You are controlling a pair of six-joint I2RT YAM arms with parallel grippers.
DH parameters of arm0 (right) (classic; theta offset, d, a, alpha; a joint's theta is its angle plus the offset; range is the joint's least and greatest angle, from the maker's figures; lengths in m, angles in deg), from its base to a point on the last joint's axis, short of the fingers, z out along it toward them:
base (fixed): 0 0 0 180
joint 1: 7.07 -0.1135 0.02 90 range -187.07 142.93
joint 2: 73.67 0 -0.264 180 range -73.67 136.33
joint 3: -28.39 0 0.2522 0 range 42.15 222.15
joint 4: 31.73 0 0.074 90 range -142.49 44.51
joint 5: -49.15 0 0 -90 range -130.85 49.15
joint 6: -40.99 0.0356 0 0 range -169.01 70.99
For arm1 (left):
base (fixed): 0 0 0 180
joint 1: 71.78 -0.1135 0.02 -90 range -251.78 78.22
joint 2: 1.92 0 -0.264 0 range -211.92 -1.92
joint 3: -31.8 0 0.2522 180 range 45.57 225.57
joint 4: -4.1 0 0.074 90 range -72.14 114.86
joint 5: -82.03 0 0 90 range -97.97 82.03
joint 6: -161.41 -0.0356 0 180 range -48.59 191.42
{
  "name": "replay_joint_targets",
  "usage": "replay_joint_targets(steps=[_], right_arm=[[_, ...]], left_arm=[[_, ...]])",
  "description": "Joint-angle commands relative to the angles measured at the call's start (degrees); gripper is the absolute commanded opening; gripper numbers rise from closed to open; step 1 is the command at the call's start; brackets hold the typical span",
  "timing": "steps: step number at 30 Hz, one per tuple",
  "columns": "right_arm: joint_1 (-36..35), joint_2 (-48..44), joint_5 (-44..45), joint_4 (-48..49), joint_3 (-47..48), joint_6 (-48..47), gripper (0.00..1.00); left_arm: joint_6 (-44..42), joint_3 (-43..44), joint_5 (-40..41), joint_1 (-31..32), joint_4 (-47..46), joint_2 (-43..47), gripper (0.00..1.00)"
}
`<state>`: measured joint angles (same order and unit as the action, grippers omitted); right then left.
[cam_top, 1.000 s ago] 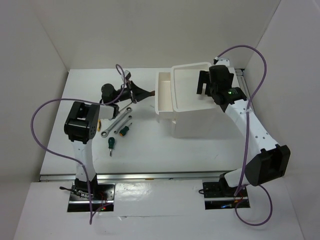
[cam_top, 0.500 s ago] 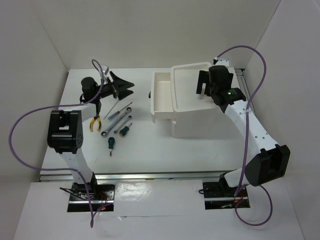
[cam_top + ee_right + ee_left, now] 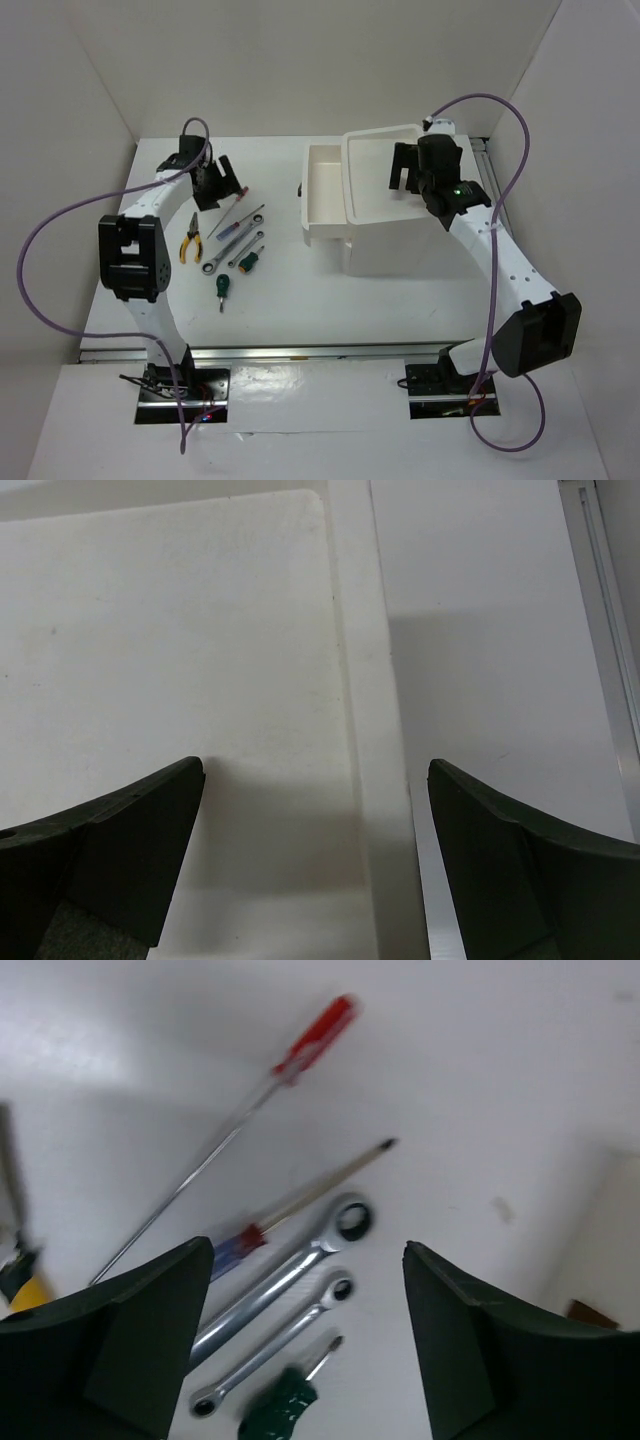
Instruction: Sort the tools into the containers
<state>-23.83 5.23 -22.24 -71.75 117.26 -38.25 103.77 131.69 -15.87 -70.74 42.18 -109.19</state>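
The tools lie at the left of the table: yellow-handled pliers (image 3: 190,246), two silver ratchet wrenches (image 3: 230,249), a thin red-handled screwdriver (image 3: 312,1038) and two green-handled screwdrivers (image 3: 247,263) (image 3: 222,288). My left gripper (image 3: 219,187) (image 3: 308,1250) hangs open and empty just above their far end; the wrenches (image 3: 285,1285) show between its fingers. The white cabinet (image 3: 400,245) stands to the right with one drawer (image 3: 322,190) pulled out to the left. My right gripper (image 3: 406,168) (image 3: 312,770) is open and empty over the cabinet's top tray (image 3: 352,630).
A second screwdriver with a red and blue handle (image 3: 238,1248) lies beside the wrenches. White walls close in the table at the left, back and right. A metal rail (image 3: 600,600) runs along the table's right side behind the cabinet.
My left gripper let go at the drawer, opened, and swung left to above the tools. The drawer slid further out to the left. The right arm barely moved.
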Motion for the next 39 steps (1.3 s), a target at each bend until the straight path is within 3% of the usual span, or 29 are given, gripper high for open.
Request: replay_joint_targets(steps=[1, 3, 6, 9, 11, 13, 20, 25, 28, 36, 39], right_arm=[[-1.26, 0.91, -2.35, -3.36, -4.18, 0.58, 1.00], [-1.26, 0.91, -2.87, -3.36, -4.80, 0.57, 1.00], [-1.26, 0.38, -2.36, -3.36, -5.33, -0.57, 1.00], [-1.26, -0.32, -3.58, -2.75, -6.55, -0.57, 1.00], [-1.26, -0.32, -4.28, -2.74, -6.56, -0.57, 1.00], [-1.26, -0.32, -4.29, -3.27, -6.03, -0.57, 1.00], [-1.26, -1.37, -4.90, -2.75, -6.56, -0.04, 1.00], [-0.74, -1.90, -5.52, -1.60, -8.14, -0.04, 1.00], [-0.74, -1.90, -5.52, -1.08, -9.28, -0.04, 1.00], [-0.21, -2.43, -5.52, -1.07, -9.28, -0.04, 1.00], [-0.21, -3.65, -5.52, -1.07, -9.28, -0.04, 1.00]], left_arm=[[3.74, 4.04, 10.62, 0.10, 13.83, -2.94, 0.86], [4.38, 6.41, 9.76, 0.97, 14.36, -4.52, 0.85], [0.88, 19.89, 10.10, 4.75, 17.60, -10.93, 0.84], [-9.22, 27.14, 7.74, 6.08, 16.74, -16.55, 0.93], [-15.97, 32.59, 4.93, 6.78, 16.11, -19.20, 0.95], [-17.42, 37.94, 3.16, 4.60, 16.80, -24.12, 0.96], [-17.77, 35.87, -1.84, -0.24, 15.33, -28.70, 0.95], [-17.76, 35.25, 1.47, 0.89, 15.32, -31.60, 0.95], [-17.77, 35.78, -0.60, 0.90, 15.85, -33.27, 0.95], [-19.18, 33.76, 6.75, 4.67, 16.38, -33.37, 0.92], [-18.56, 32.27, 9.31, 5.20, 17.17, -33.36, 0.84]])
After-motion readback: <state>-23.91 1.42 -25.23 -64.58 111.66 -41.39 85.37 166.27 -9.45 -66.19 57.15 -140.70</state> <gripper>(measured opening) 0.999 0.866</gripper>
